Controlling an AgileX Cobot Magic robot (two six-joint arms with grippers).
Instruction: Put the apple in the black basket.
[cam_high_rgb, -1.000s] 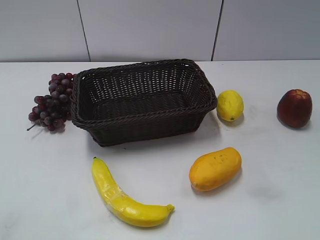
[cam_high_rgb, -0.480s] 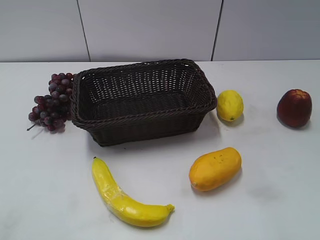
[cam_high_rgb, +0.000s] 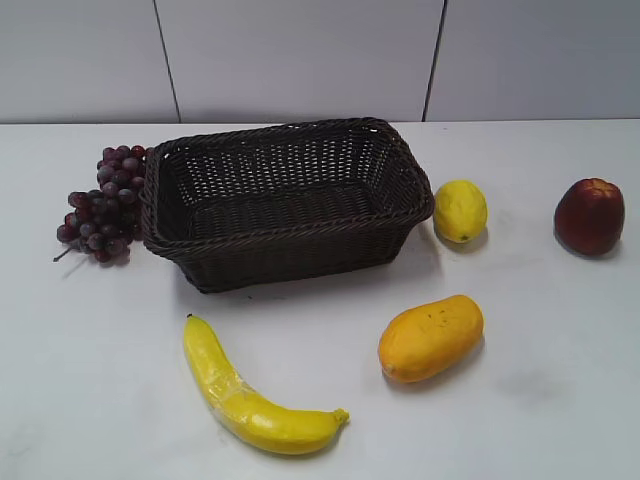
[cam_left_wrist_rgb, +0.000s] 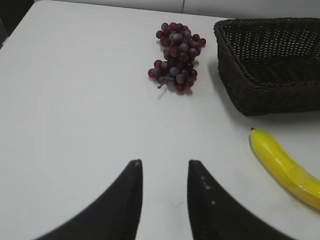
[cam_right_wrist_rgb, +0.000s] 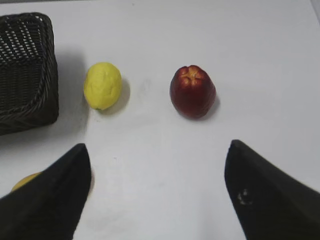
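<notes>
Exterior view shows the black basket (cam_high_rgb: 285, 200) standing empty on the white table (cam_high_rgb: 560, 380), and neither arm appears in that picture. The apple (cam_high_rgb: 589, 216) sits well to the right of the basket, beyond the lemon (cam_high_rgb: 460, 210), which lies just beside the basket's right end without clearly touching it. The grapes (cam_high_rgb: 103, 203) lie just left of the basket's left end, while the banana (cam_high_rgb: 255, 395) and the mango (cam_high_rgb: 430, 336) lie in front of the basket, nearer the camera. From the right wrist camera the right gripper (cam_right_wrist_rgb: 157, 187) has its dark fingers spread wide with nothing between them; the apple stands upright ahead of it, stem dimple up, a little toward the right finger's side, apart from both fingers. The left gripper (cam_left_wrist_rgb: 164, 200) is parted only narrowly and also holds nothing; it hangs over bare table, with the grapes ahead of it and the basket's left end ahead to the right. Judging by this layout, the task has hardly begun: the apple is not yet grasped and nothing lies in the basket. What is left is the whole job, likely for the right arm: reaching the apple, closing on it, carrying it past the lemon, and releasing it inside the basket.
</notes>
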